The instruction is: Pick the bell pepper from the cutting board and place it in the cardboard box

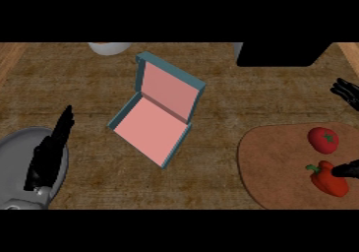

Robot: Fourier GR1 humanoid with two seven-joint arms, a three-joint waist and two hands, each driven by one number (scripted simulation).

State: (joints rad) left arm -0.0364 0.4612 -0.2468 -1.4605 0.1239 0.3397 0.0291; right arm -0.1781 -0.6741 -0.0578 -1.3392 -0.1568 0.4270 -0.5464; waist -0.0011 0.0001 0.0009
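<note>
Pepper (pixel 331 181) lay on cutting board (pixel 273 162) near right, beside tomato (pixel 323 139); right hand (pixel 350 93) touched it, finger state unclear. Left hand (pixel 49 150) rested straight-fingered near left. Open box (pixel 156 120) mid-counter.

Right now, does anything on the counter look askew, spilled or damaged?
Nothing looks spilled or damaged. The open box sits at an angle to the counter's edges, lid up. The bell pepper and tomato lie on the cutting board, with the right hand at the pepper.
</note>
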